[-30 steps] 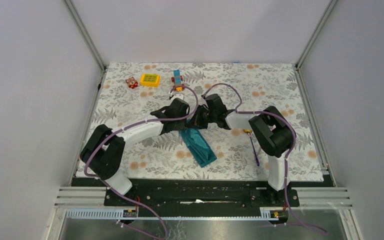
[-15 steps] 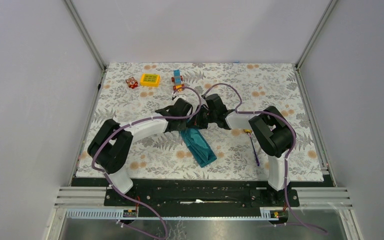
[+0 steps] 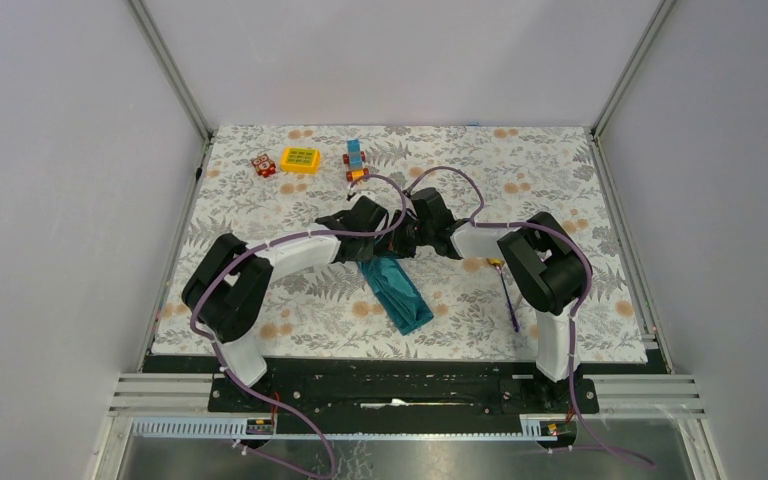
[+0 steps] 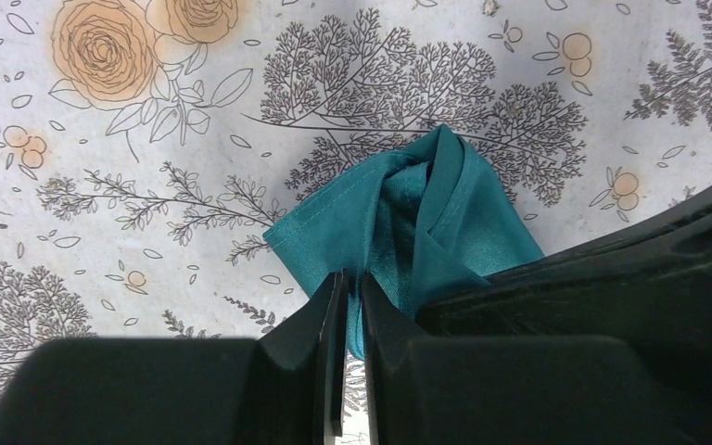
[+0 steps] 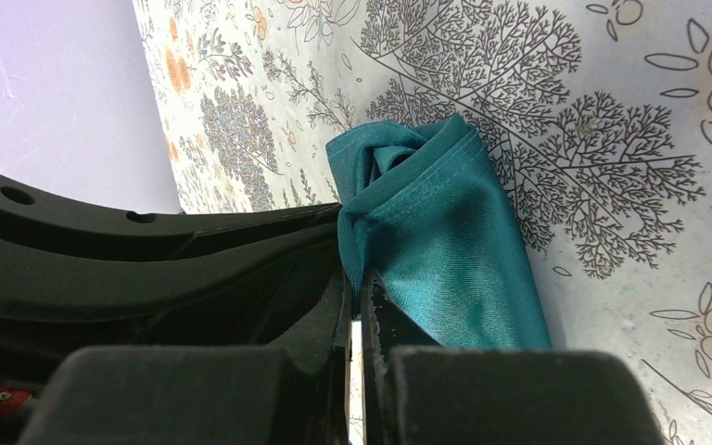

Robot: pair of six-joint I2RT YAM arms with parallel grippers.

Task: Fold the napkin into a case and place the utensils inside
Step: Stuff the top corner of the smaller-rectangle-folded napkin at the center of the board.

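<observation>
While viewed from the left wrist, shows the left gripper (image 4: 352,283) clenched on the hem of the napkin (image 4: 426,218), with teal fabric caught between two black fingers that almost touch. Same story at the right gripper (image 5: 357,289): squeezed tight on a rolled fold of that cloth, tips pressed close together. From above, finds both grippers meeting nose to nose over the far end of the napkin, near the middle of the floral tablecloth (image 3: 560,190). Folded into a long narrow strip, slanting from the grippers back toward the arm bases and a little to the right. Bunched and twisted at the gripped end, flat on the tablecloth along the rest. Well apart to the right, beside the right arm, a purple-handled utensil (image 3: 509,295). Along the far edge, a red block (image 3: 263,165), a yellow block (image 3: 300,159) and a blue toy train (image 3: 356,160).
</observation>
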